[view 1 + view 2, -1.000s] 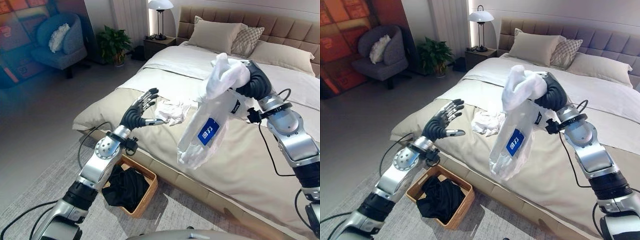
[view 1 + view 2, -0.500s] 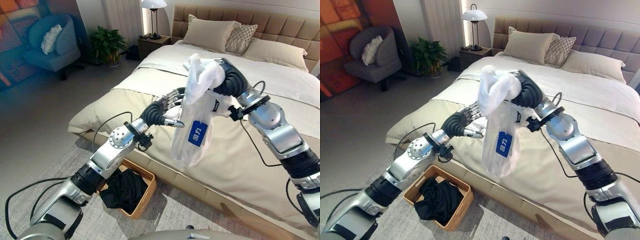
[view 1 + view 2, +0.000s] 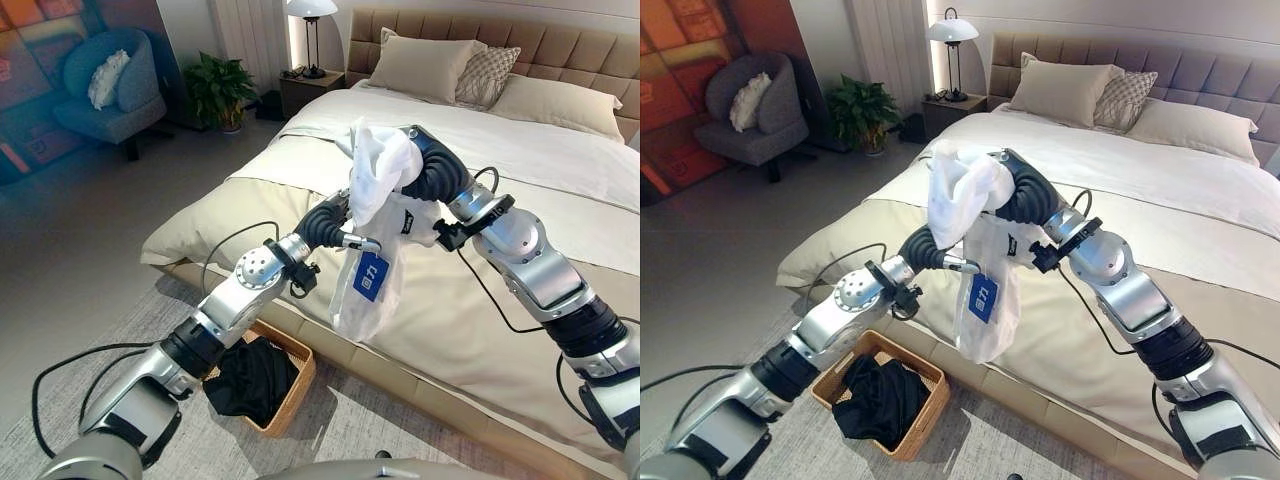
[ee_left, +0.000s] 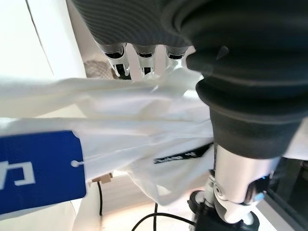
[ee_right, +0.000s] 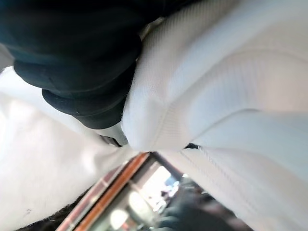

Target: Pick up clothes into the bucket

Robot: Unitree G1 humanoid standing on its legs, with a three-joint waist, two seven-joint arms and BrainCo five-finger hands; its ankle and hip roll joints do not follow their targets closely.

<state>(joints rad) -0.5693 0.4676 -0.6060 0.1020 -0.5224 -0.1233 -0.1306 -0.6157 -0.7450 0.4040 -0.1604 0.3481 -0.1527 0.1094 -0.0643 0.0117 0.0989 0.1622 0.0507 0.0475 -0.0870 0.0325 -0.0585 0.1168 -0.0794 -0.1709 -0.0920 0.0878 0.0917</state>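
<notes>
A white garment [image 3: 384, 262] with a blue tag [image 3: 368, 277] hangs over the near edge of the bed, bunched at the top over my right hand [image 3: 433, 172], which is shut on it. My left hand [image 3: 328, 222] has moved across from the left and presses against the hanging cloth from its left side, partly behind it. In the left wrist view the garment [image 4: 120, 120] and its tag [image 4: 38, 171] lie right against that hand. Below on the rug stands a wicker basket [image 3: 303, 383] holding black clothes [image 3: 245, 372].
The bed [image 3: 480, 310] with beige cover takes up the right side, pillows [image 3: 430, 65] at its head. A nightstand with a lamp [image 3: 305, 85], a potted plant [image 3: 215, 92] and a blue armchair [image 3: 105, 90] stand at the back left. Open floor lies left of the basket.
My right hand has carried the garment leftward and nearer to the bed's edge. My left hand has moved rightward over the bed and reached the hanging cloth. The camera shifted slightly.
</notes>
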